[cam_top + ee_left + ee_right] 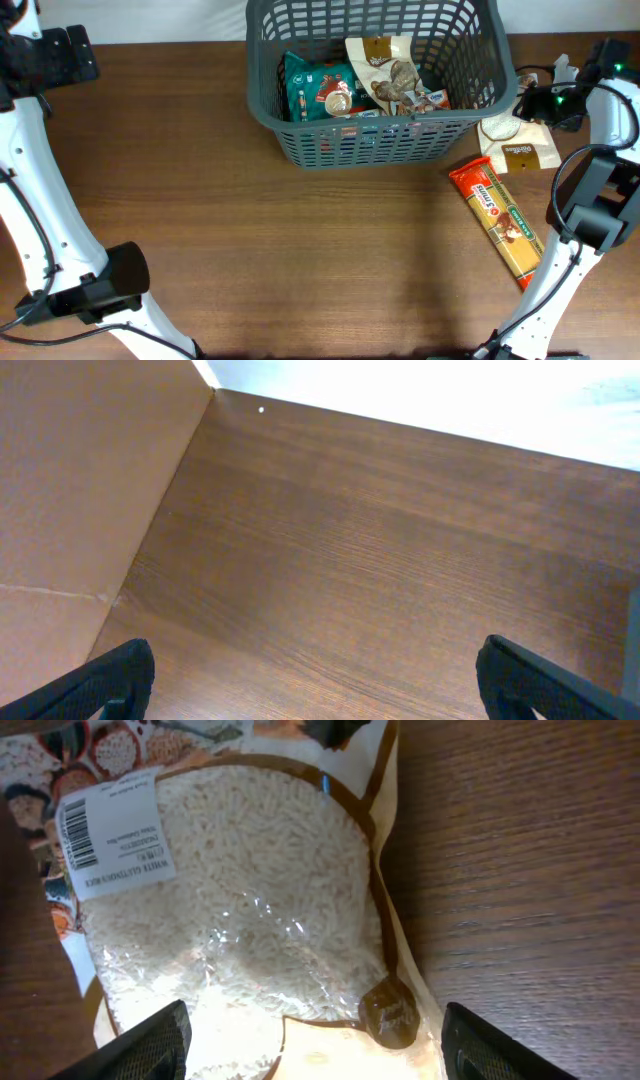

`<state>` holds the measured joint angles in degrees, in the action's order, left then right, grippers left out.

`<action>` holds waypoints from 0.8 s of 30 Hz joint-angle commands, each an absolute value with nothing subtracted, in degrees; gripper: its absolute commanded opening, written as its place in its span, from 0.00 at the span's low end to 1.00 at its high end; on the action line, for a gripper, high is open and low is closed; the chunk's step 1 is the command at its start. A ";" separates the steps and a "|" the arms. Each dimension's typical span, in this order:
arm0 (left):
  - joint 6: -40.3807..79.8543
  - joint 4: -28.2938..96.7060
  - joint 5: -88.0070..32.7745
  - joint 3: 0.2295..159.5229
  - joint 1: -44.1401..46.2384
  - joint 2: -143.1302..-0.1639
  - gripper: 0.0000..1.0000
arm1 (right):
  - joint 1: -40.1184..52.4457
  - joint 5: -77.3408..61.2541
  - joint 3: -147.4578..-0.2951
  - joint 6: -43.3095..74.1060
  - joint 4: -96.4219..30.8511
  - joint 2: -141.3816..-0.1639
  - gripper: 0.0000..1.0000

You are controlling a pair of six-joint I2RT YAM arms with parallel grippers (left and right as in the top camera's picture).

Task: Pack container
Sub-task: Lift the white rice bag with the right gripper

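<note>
The wooden table (300, 260) is bare along its near edge. A little farther back on the right lies an orange spaghetti packet (503, 222), flat on the wood. It is slanted, with its near end toward the right and its far end toward the middle.

Just beyond it is a clear-windowed bag of white rice (250, 920), also flat, with a barcode label on the film. The far end of the spaghetti packet lies close beside the bag, but I cannot tell whether they touch.

The right gripper (320, 1045) hangs over the rice bag with its jaws wide apart. One fingertip is above the bag's film and the other is out past the bag's edge, over the wood. Nothing is clamped between them.

The container (380, 145), a dark grey lattice-sided basket, stands upright at the far middle of the table with its mouth open to the ceiling. Its long axis appears to run left to right across the table. One long slotted wall faces the near side, and the far rim is cut off by the top of the overhead view.

Inside, a teal snack packet (315, 90) leans at the left. A pale pouch printed with brown pieces (385, 65) stands beside it toward the middle and right. Smaller wrappers show low at the right, too small to name.

The rice bag sits just beside the basket's right near corner.

At the far left, the left gripper (325, 685) has its jaws spread fully. It is over bare wood next to a brown panel (70, 490).
</note>
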<state>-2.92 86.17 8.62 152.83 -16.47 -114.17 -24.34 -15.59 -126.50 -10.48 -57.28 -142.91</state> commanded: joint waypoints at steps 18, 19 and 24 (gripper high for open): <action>-2.13 86.19 8.84 152.59 -16.67 -114.45 0.99 | -25.15 -14.09 -118.30 -10.66 -53.43 -144.07 0.51; -2.13 86.19 8.84 152.59 -16.67 -114.45 0.99 | -25.15 -14.09 -118.30 -10.66 -53.45 -144.07 0.44; -2.13 86.19 8.84 152.59 -16.69 -114.45 0.99 | -25.15 -14.26 -118.30 -10.17 -53.52 -144.07 0.26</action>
<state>-2.92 86.17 8.62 152.83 -16.47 -114.17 -25.15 -15.38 -120.40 -10.72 -53.17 -142.45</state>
